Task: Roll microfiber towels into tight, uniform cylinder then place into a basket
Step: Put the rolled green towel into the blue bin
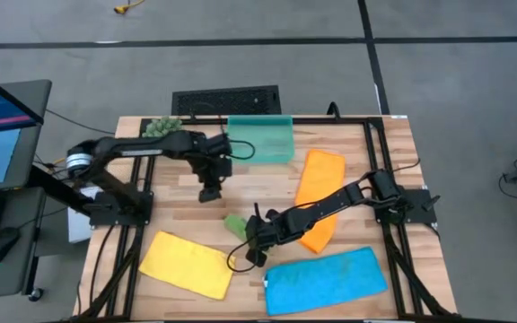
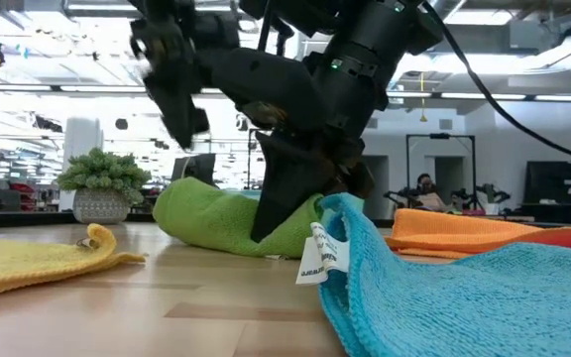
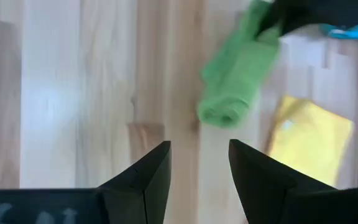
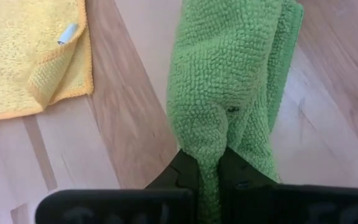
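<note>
Right pincer [image 4: 211, 163] on diagonal green towel [image 4: 232, 81]

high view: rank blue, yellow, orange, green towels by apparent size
1. blue towel, spread flat
2. yellow towel and orange towel: look alike; orange is partly under the right arm, so no ranking
3. green towel, rolled, clamped in the right gripper

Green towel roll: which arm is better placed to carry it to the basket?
Right, probably. The right end effector is already shut on the green towel. The left end effector hangs open and empty, though nearer the basket.
</note>
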{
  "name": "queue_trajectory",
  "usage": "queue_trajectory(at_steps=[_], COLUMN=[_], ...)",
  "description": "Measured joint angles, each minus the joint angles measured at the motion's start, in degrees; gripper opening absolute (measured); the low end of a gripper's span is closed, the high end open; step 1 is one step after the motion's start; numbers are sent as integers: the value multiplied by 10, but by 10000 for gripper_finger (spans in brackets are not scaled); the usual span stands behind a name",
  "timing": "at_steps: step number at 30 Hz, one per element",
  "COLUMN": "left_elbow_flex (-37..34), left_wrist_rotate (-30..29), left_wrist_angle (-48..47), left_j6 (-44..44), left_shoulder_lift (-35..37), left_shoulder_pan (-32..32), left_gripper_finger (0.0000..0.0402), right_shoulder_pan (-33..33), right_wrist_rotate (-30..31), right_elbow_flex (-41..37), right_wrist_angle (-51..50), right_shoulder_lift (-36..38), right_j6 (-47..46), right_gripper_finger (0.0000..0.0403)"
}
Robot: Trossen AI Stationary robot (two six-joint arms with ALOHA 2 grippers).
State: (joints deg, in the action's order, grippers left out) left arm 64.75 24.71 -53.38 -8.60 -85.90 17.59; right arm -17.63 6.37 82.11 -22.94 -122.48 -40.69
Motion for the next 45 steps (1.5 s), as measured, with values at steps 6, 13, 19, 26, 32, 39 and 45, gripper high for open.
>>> queue_trajectory(at_steps=[6,13,19,26,32,39,45], left_elbow_flex=[-18,-83,-133,-152,-153,-153,-153], left_wrist_rotate=[-25,-100,-142,-148,-151,-187,-236], left_wrist_angle=[-20,24,68,83,83,83,83], left_j6=[32,102,125,144,145,165,195], left_shoulder_lift=[115,236,301,328,327,327,327], left_shoulder_pan=[-18,-44,-52,-52,-52,-52,-52], left_gripper_finger=[153,153,153,153,153,153,153], right_shoulder_pan=[5,22,42,95,152,225,285], right_wrist_rotate=[14,57,60,83,86,100,103], right_elbow_flex=[-2,-3,-1,-1,0,0,0], right_wrist_angle=[-13,-52,-51,-86,-84,-82,-57], right_shoulder_lift=[11,34,64,119,159,187,187], right_j6=[0,15,59,139,219,333,456], right_gripper_finger=[31,31,31,31,31,31,31])
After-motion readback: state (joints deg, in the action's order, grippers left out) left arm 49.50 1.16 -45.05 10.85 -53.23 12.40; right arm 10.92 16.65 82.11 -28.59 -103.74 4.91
